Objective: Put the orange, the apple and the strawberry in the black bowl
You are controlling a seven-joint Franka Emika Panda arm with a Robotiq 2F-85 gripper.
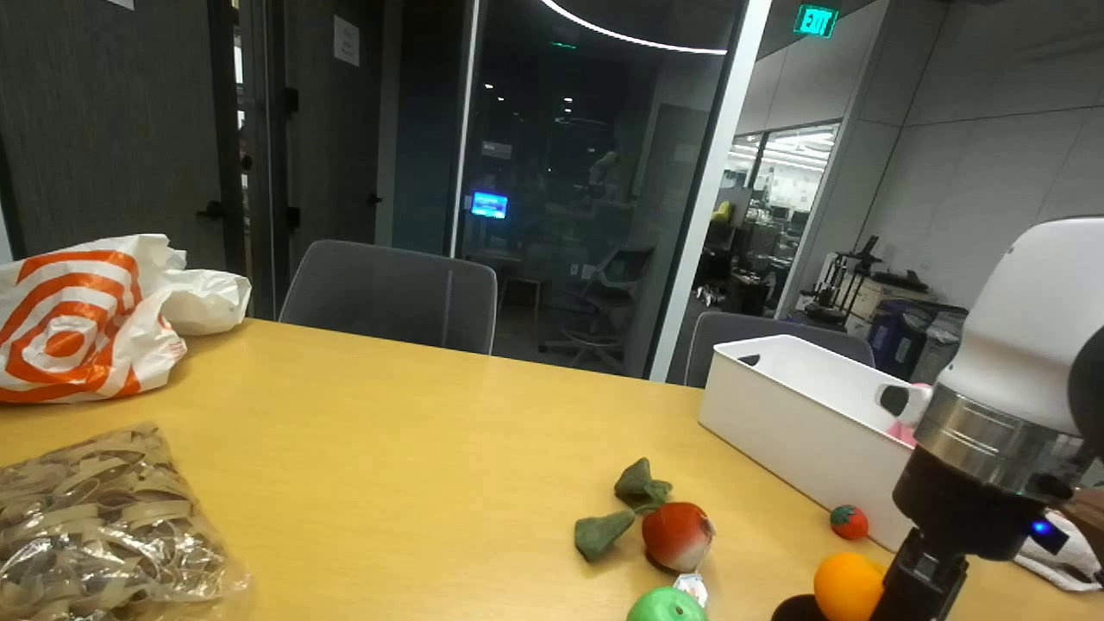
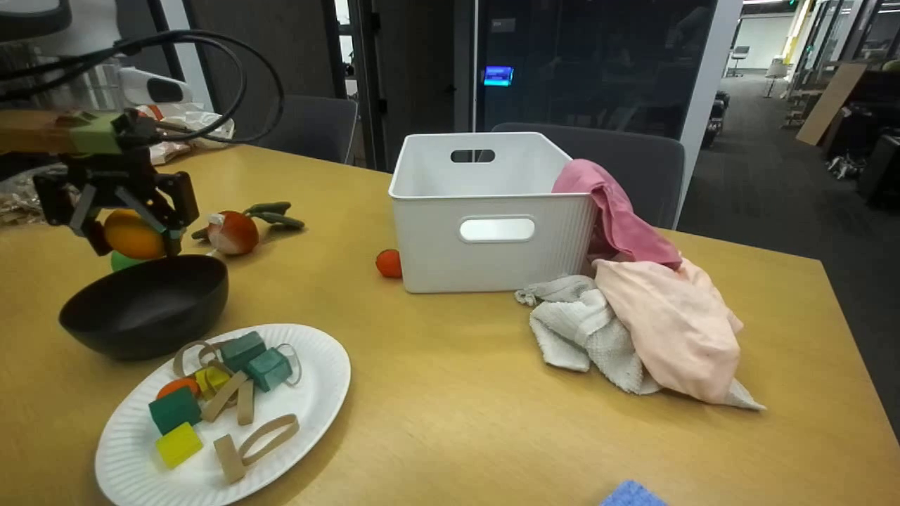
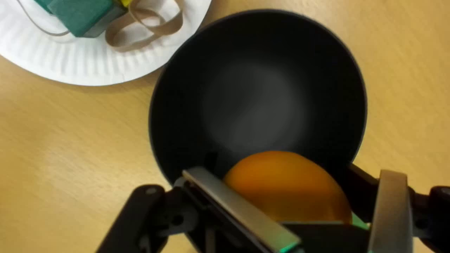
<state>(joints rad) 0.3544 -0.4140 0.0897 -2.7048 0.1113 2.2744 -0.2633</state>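
Observation:
My gripper [image 2: 136, 242] is shut on the orange [image 2: 132, 232], holding it above the far edge of the black bowl [image 2: 151, 316]. In the wrist view the orange [image 3: 284, 182] sits between the fingers over one side of the bowl [image 3: 253, 102], whose visible inside is bare. The light green apple [image 1: 666, 605] lies on the table and is cut off by the frame edge in an exterior view. In an exterior view the apple [image 2: 124, 261] is mostly hidden behind the bowl and gripper. The red strawberry [image 1: 849, 522] lies on the table against the white bin; it also shows in an exterior view [image 2: 388, 263].
The white bin [image 2: 429, 246] stands at the back with pink cloth over it and cloths [image 2: 668, 323] beside it. A paper plate [image 2: 309, 422] with blocks and bands touches or nearly touches the bowl. A red-orange fruit [image 1: 677, 535] with leaves lies near the apple.

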